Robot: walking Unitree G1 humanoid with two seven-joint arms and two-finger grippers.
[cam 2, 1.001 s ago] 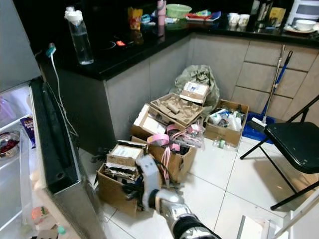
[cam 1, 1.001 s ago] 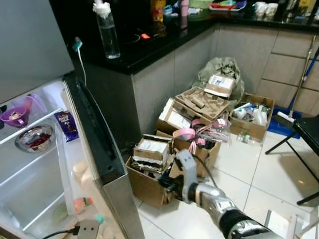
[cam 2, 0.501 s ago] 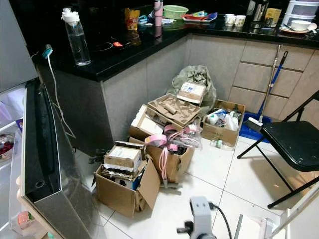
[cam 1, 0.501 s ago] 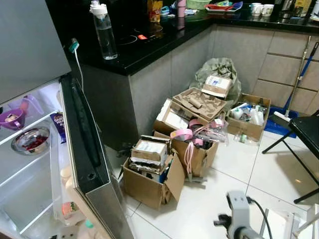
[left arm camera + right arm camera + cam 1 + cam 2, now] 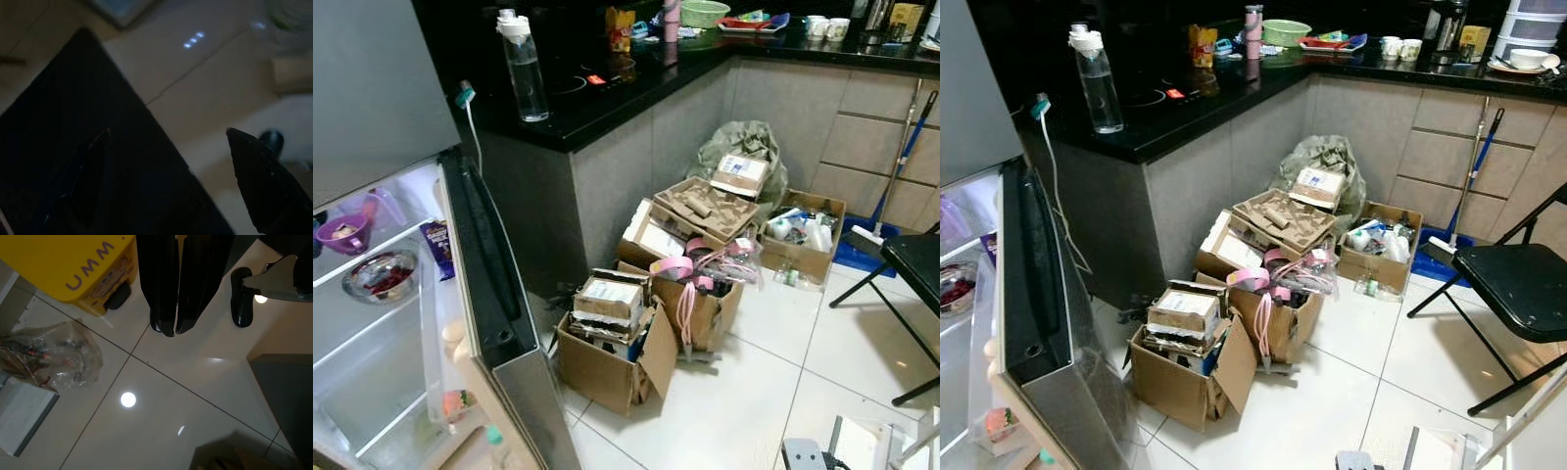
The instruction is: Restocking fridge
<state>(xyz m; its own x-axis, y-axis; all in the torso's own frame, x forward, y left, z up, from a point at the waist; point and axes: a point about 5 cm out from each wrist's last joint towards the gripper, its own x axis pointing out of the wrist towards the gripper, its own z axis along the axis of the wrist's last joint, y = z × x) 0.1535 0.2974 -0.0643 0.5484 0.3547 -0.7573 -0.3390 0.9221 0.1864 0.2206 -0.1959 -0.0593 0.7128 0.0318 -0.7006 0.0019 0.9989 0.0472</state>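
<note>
The fridge [image 5: 372,323] stands open at the robot's left, its door [image 5: 489,294] swung out toward the room. On its upper shelf sit a purple bowl [image 5: 342,233] and, below it, a glass dish of red food [image 5: 380,274]; a purple chocolate packet [image 5: 437,245] leans in the door rack. A clear water bottle [image 5: 524,67] stands on the black tabletop [image 5: 607,93] near its front edge, beside a white cable [image 5: 470,117] hanging over that edge. Open cardboard boxes [image 5: 612,338] crowd the tiled floor [image 5: 744,392] against the counter base, with a black folding chair [image 5: 1518,284] well apart to the right. The right pincer [image 5: 168,328] hangs over the floor with its fingers pressed together, near a yellow container [image 5: 73,264] and a plastic bag [image 5: 49,357]. The left pincer [image 5: 161,161] is dark; I cannot tell its state.
</note>
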